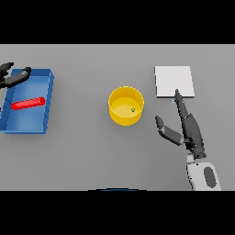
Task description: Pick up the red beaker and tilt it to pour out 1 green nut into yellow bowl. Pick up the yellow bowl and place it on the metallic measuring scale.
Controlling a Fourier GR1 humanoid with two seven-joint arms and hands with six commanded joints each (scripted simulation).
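Yellow bowl (125,106) on the table (82,151) already holds a green nut (133,109), and the red beaker (27,103) lies in the blue tray (48,92), so pouring looks done. Right robot hand (186,128), open and empty, must grasp the bowl for the scale (174,81); left robot hand (13,77) idles, fingers relaxed.

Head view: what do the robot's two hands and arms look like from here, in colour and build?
The right hand is dark grey to black, with slim segmented fingers and a thumb, on a white forearm shell bearing a grey oval inset. The left hand, at the picture's left edge, shows the same dark segmented fingers; its arm is out of frame.
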